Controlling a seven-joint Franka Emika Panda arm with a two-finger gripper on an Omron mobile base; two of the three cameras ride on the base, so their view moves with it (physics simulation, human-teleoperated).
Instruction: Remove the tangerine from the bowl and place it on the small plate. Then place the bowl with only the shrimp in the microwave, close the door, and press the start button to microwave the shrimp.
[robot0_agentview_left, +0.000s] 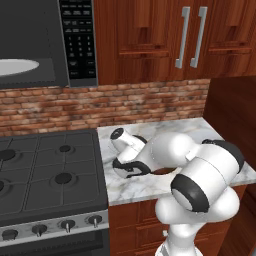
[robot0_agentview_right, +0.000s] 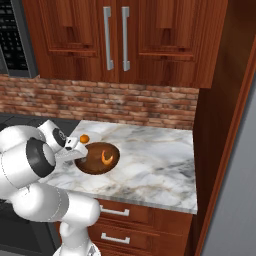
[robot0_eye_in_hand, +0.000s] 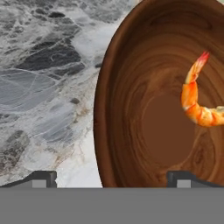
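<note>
In the hand view the two dark fingers stand wide apart at the bottom of the frame, one tip over bare marble at lower left and the other over the inside of the bowl, so the bowl's left rim passes between them; whether either tip touches the rim cannot be told, and nothing is held. The bowl is glossy dark brown with a wood grain, wide and shallow, and takes up the right side of that frame. The shrimp lies inside it at the right, a curved orange crescent with paler bands and a reddish tail pointing toward the top of the frame. In the right base view the bowl sits on the marble bench at centre left, the shrimp inside it, and the tangerine shows as a small round orange ball just up and left of the bowl's rim, close beside the white wrist; what it rests on is hidden. To the right of the bowl the bench is open marble out to its front edge and the dark wood side panel. In the left base view the microwave hangs at upper left with its white turntable visible and the keypad at its right, above the stove.
</note>
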